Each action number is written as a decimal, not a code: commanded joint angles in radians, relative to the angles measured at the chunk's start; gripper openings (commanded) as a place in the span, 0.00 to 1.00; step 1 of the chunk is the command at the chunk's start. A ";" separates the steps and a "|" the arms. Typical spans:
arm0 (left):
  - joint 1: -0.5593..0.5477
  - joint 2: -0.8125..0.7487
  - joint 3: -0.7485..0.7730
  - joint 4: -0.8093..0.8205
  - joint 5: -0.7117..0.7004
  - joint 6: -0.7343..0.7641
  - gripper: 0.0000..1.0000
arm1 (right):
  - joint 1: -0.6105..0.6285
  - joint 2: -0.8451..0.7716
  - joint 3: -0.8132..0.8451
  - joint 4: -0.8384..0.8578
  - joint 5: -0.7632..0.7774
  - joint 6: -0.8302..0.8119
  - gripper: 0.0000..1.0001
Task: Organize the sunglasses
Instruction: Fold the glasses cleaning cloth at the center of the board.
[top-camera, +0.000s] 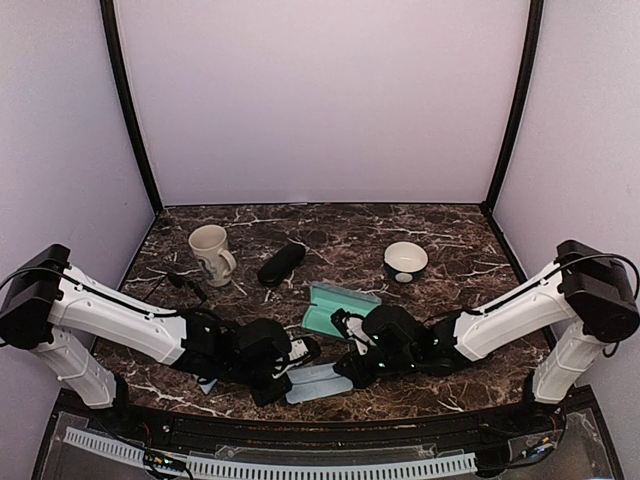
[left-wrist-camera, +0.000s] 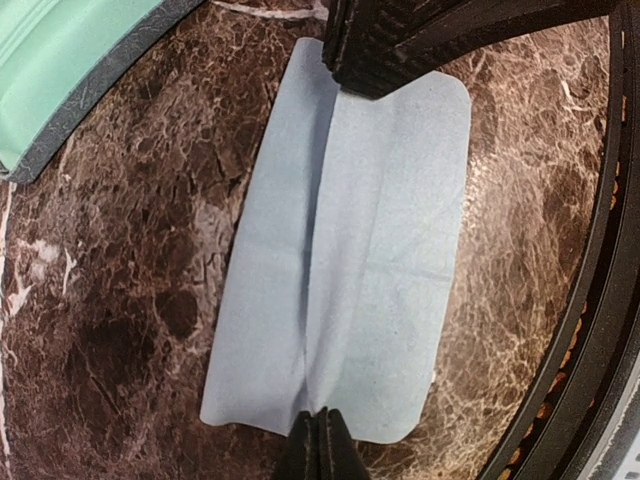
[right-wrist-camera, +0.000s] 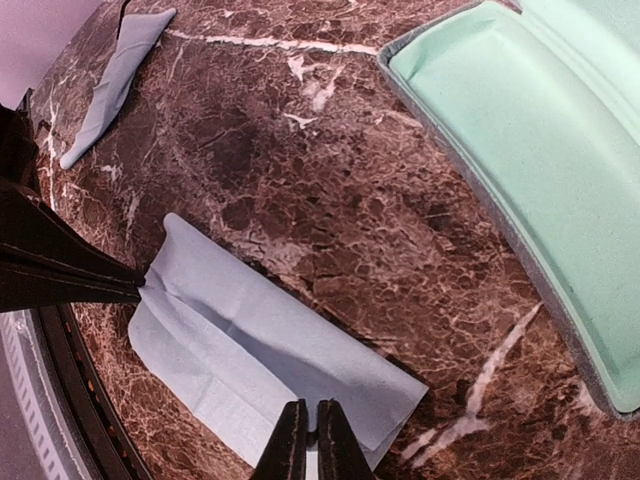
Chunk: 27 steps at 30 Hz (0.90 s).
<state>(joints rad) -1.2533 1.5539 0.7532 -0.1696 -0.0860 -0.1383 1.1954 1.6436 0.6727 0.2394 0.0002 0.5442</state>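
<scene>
Top external view: arms cover only the ends of the blue cloth (top-camera: 325, 381); left gripper (left-wrist-camera: 320, 442) jaws pinch one end; right gripper (right-wrist-camera: 308, 442) jaws pinch the other.

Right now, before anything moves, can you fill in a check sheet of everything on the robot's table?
surface: dark marbled table with white veins.
job's things: sunglasses not clearly seen; open mint-lined case, the part that shows is empty; black case, shut.
clutter: mug, white bowl, second blue cloth.
grippers: left gripper and right gripper, each shut on opposite ends of one blue cloth.
cables: wires along the near edge, off the marble.
surroundings: pale walls, black corner posts.
</scene>
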 joint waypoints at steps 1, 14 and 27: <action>-0.012 0.009 0.024 -0.018 0.012 0.001 0.00 | 0.010 -0.030 -0.015 0.021 0.024 0.017 0.07; -0.020 0.020 0.040 -0.014 0.027 0.006 0.00 | 0.016 -0.043 -0.021 0.011 0.035 0.015 0.07; -0.026 0.033 0.053 -0.024 0.054 0.010 0.00 | 0.041 -0.043 -0.028 0.000 0.052 0.025 0.07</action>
<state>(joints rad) -1.2728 1.5787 0.7788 -0.1757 -0.0540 -0.1375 1.2236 1.6245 0.6552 0.2310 0.0284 0.5591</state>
